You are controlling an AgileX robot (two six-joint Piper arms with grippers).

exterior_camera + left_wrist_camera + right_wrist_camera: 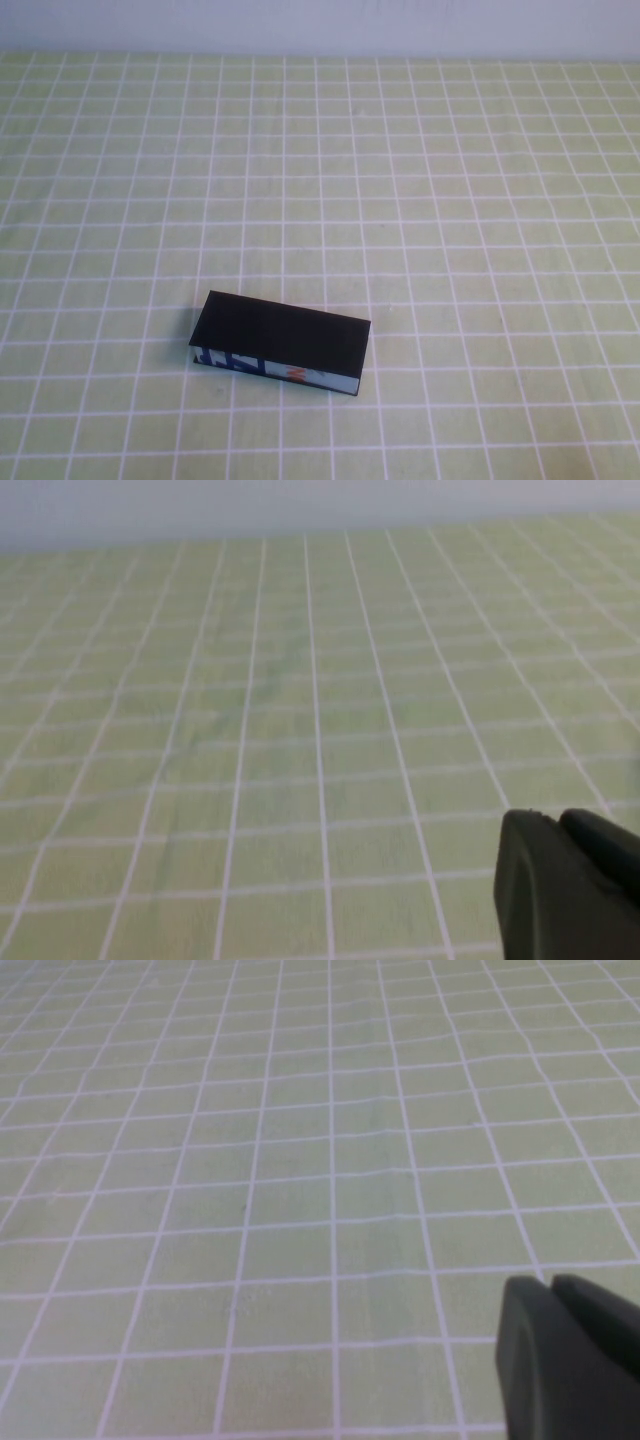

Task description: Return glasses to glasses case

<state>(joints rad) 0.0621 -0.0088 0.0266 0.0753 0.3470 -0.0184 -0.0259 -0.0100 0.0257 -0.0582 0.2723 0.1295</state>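
The glasses case (282,342) lies on the table at the front, a little left of centre, with its black lid down and its blue, white and orange patterned side facing me. The glasses are not in view. Neither arm shows in the high view. My left gripper (562,820) appears only in the left wrist view, its fingers pressed together over bare cloth. My right gripper (552,1285) appears only in the right wrist view, its fingers together too, holding nothing.
A light green tablecloth with a white grid (420,200) covers the whole table. A pale wall runs along the far edge (320,25).
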